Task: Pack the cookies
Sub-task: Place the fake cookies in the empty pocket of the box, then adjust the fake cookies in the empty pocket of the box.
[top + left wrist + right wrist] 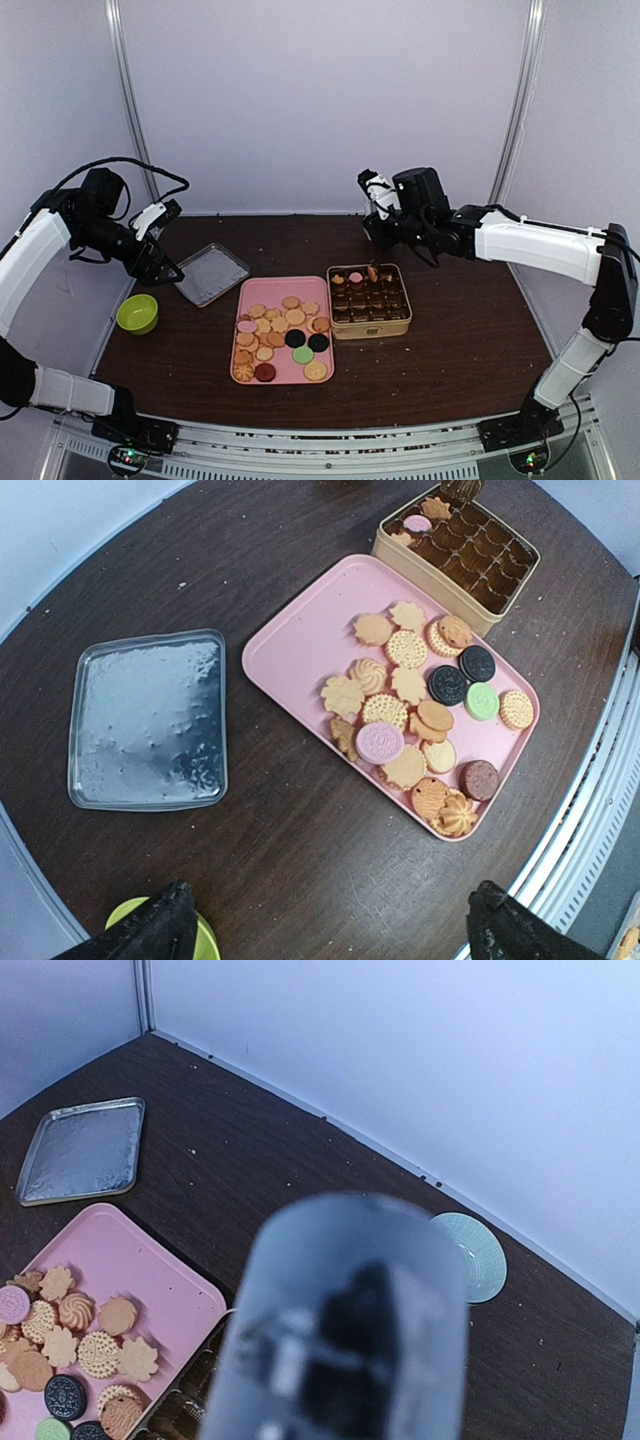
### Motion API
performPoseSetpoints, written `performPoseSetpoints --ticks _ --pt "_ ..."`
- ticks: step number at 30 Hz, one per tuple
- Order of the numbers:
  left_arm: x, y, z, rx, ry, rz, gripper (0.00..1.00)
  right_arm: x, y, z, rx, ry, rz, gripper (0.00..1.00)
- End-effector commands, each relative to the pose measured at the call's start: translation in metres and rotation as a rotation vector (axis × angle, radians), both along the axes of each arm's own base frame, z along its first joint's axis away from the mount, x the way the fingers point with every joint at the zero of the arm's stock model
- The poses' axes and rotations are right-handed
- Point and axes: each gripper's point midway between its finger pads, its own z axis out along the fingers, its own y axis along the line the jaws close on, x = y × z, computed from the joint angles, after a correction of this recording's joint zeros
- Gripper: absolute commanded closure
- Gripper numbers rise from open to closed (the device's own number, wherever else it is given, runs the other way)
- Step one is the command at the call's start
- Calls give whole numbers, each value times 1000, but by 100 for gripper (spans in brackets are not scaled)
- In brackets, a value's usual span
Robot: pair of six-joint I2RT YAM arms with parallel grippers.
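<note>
Many cookies (pixel 280 330) lie loose on a pink tray (pixel 250 295): tan round and flower shapes, with pink, green, black and dark red ones (pixel 420 710) (pixel 70 1330). To its right stands a gold tin (pixel 370 326) with dark compartments (pixel 430 575). A few cookies (pixel 417 523) sit in its far row. My right gripper (pixel 375 245) hangs over that far edge, above a tan cookie (pixel 372 272). A blurred grey cylinder (pixel 350 1320) hides its jaws in the right wrist view. My left gripper (pixel 330 930) is open and empty over bare table left of the tray (pixel 165 268).
A silver tin lid (pixel 211 273) lies flat at the left (pixel 148 720) (pixel 85 1150). A lime green bowl (pixel 138 313) sits near the left table edge, just under my left finger (pixel 205 940). A pale green dish (pixel 480 1255) rests by the back wall.
</note>
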Motion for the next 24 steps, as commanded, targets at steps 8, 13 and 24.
performPoseSetpoints --ticks 8,13,24 --pt "2 2 4 5 -27 -3 3 14 8 7 -122 -20 49 80" --pt "3 2 1 8 -16 -5 3 15 10 2 -114 -20 51 81" --pt "7 1 2 5 -15 -8 3 13 24 -6 -91 16 104 82"
